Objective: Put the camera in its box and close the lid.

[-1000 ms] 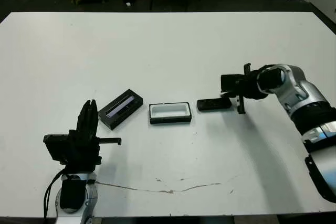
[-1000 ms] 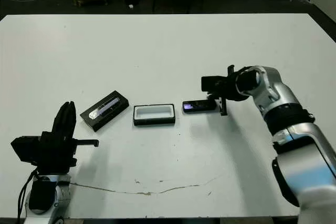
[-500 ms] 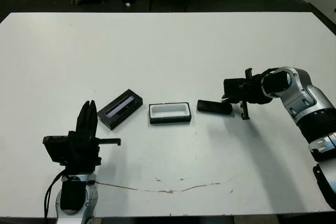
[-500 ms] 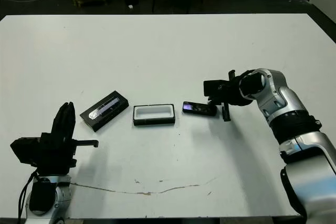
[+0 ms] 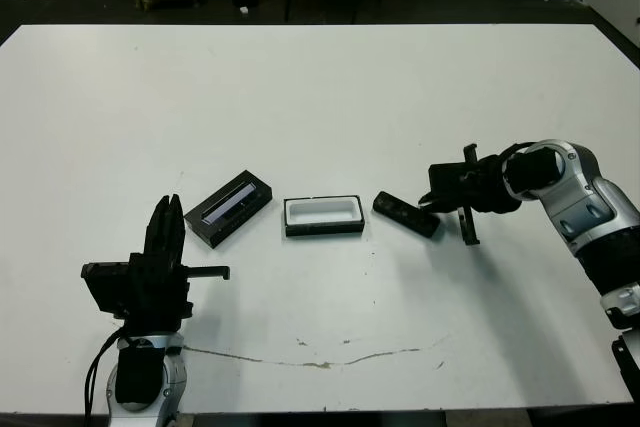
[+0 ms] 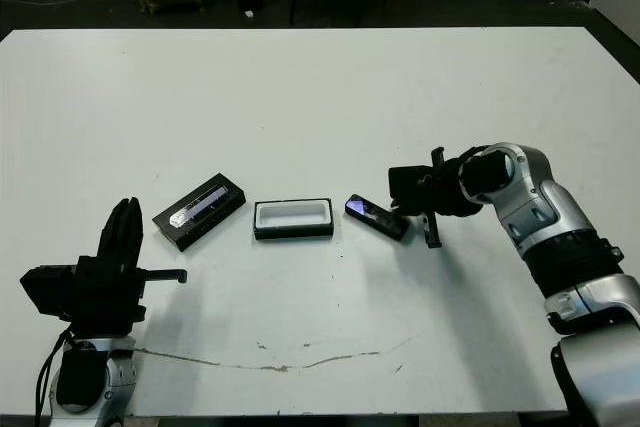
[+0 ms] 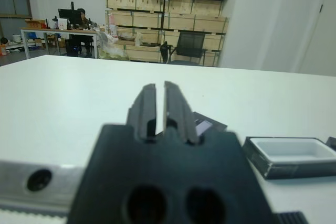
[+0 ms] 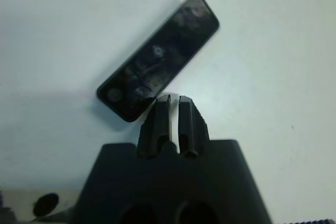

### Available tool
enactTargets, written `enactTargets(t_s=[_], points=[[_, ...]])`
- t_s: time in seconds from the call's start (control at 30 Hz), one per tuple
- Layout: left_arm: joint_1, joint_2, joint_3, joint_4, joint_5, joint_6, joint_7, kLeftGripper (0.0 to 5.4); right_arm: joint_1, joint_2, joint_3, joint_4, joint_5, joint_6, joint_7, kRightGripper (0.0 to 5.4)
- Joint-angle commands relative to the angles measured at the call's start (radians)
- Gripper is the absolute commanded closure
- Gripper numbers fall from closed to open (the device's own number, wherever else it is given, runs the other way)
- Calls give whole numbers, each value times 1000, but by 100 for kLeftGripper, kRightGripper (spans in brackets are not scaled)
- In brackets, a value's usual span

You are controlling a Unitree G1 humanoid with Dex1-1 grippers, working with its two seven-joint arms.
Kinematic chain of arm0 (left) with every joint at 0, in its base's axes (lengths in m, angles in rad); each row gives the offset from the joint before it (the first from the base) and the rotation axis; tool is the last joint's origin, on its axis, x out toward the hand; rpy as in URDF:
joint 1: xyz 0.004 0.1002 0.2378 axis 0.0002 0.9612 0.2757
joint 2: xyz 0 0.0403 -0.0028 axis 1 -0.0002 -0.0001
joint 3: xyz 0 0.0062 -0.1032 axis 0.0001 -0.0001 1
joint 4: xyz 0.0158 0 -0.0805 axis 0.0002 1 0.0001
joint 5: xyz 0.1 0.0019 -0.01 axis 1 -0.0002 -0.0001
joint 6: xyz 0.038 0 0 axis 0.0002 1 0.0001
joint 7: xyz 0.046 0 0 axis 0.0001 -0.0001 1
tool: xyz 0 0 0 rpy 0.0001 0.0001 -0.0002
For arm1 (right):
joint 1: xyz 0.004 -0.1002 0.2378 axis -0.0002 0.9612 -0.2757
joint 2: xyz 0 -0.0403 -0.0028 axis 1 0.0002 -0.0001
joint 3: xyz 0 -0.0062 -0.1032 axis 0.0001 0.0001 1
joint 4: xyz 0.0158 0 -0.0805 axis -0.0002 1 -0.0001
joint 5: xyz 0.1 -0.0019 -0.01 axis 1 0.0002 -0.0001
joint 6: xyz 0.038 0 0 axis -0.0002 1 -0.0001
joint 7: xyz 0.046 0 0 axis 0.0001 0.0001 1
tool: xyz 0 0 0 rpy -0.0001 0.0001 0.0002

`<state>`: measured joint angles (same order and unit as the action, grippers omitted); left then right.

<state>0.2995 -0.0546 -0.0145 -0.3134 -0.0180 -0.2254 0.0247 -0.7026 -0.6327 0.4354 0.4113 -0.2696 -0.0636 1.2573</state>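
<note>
From the head views we see the camera [image 5: 405, 215] lying flat on the white worktop [image 5: 320, 97], skewed at an angle just to the right of the box [image 5: 323, 215], whose white lining faces up and holds nothing; the lid [image 5: 229, 208] rests apart on the box's far left side. Our right claw [image 5: 467, 209] sits right beside the camera's outer end, and our left claw [image 5: 165, 247] hangs idle near the worktop's front edge, well clear of everything. We judge the main risk here to be a shove instead of a grasp: with the camera lying low and flat, a claw coming in from the side could slide it or spin it further askew, perhaps into the box wall, nudging the box out of place. In the left wrist view our left claw [image 7: 160, 109] has its fingers pressed together, holding nothing, with the lid's corner and the box [image 7: 291, 155] beyond it; if it is to steady the box or fetch the lid, it has to open first. In the right wrist view our right claw [image 8: 174, 124] is likewise closed and empty, its tips at or just over the near end of the camera [image 8: 157, 59], which runs diagonally away. We cannot tell whether the tips touch it. Closed like this we can only push, and a slim bar gripped by one end may tilt and slip when lifted.
</note>
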Motion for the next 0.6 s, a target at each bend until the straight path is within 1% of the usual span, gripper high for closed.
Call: enactTargets(t_s=[0.03, 0.13, 0.2, 0.3, 0.4, 0.5, 0.6], points=[[9, 1, 3, 25, -6, -4, -3, 540, 53, -19, 25, -27, -5, 34, 39, 539], [10, 2, 1, 25, -6, -2, -6, 540, 63, -24, 21, -42, 10, 28, 49, 539], [13, -2, -2, 20, -3, 5, -1, 540, 65, -23, 22, -51, 4, 57, 46, 539], [14, -6, -5, 19, 7, 5, 5, 540, 75, -27, 15, -57, -19, 48, -9, 539], [16, -9, -5, 20, 8, 0, 7, 540, 91, -30, -10, -24, -62, -18, -157, 539], [17, -8, -4, 20, 3, -2, 3, 540, 104, -32, -47, -1, -122, -3, -335, 539], [18, -7, -3, 16, 0, 6, 2, 540, 111, -31, -88, 22, -155, 19, -467, 539]])
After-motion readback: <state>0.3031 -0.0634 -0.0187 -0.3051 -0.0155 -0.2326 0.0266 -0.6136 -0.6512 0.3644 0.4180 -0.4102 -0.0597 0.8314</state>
